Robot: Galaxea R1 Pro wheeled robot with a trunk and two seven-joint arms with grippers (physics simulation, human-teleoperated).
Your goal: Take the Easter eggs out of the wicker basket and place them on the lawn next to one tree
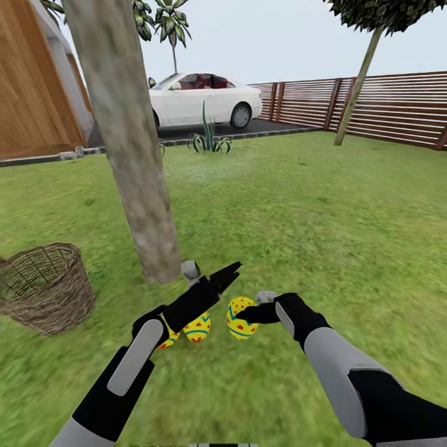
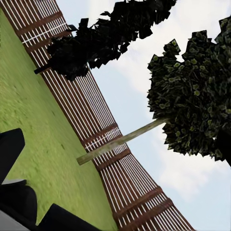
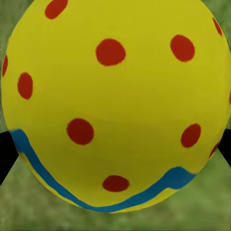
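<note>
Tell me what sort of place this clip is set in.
A simulated home garden or front yard, it seems: a grass lawn with a tree, a slatted wooden fence along the far edge, and a white car parked on a driveway beside a building.

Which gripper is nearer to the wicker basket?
Left. The left gripper is beside the tree, on the side facing away from the basket; the right gripper, holding an egg, is farther away.

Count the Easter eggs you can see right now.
3. One in the right gripper's grasp, one on the lawn beside it, one partly hidden behind the left arm. All near the tree trunk.
</note>
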